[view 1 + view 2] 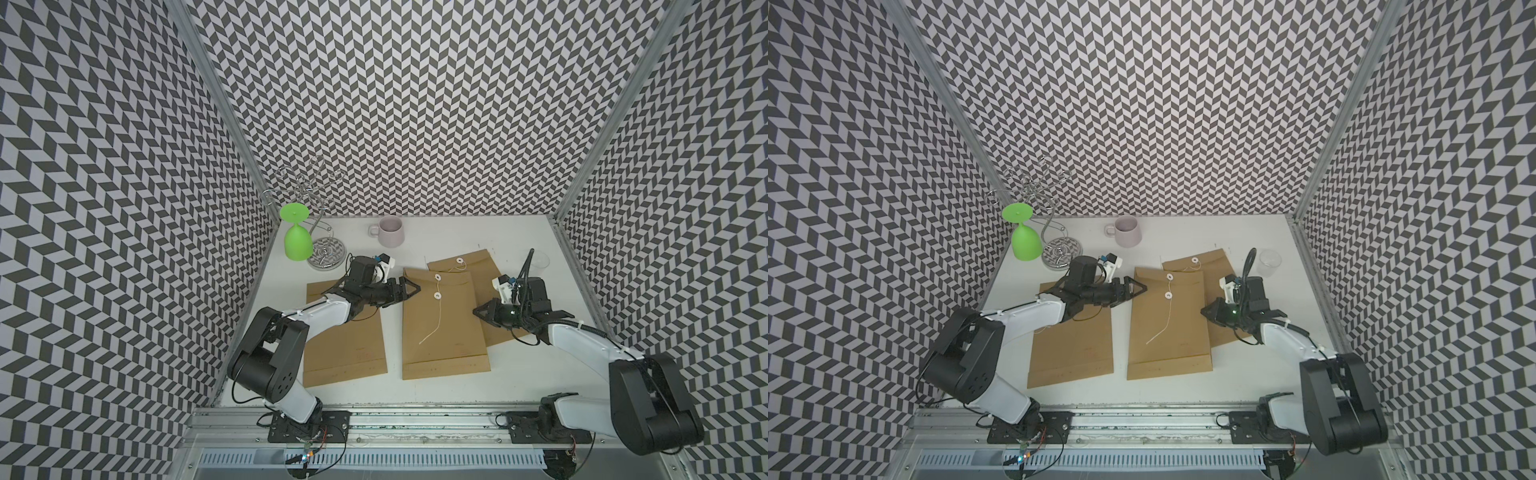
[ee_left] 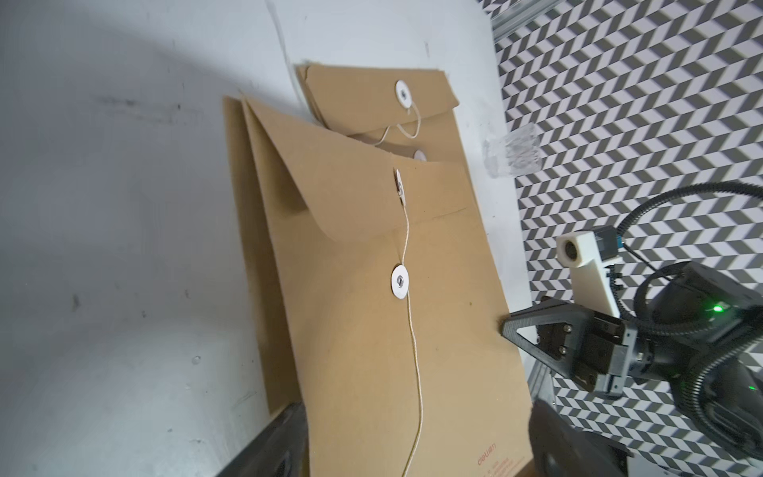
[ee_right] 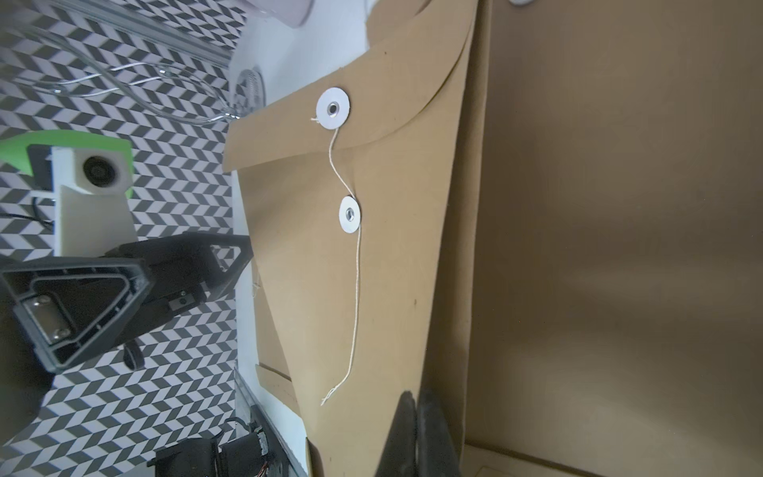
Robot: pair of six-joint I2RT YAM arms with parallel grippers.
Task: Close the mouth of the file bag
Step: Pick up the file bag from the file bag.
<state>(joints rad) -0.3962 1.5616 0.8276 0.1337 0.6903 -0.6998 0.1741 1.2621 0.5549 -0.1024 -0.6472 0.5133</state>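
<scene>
Lying flap-down, file bag (middle one) trails loose string.

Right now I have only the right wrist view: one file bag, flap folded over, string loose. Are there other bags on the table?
Observer: Yes, both top views show three. Your file bag lies in the middle, a second bag under the left arm, and a third bag partly beneath yours.
Operator: Where is the right gripper on my bag?
Observer: The right gripper is shut, with its tip at the bag's right edge. Whether it pinches the paper is unclear.
Operator: Anything beyond it that I'm missing?
Observer: A clear glass stands on the table just past that gripper.
</scene>
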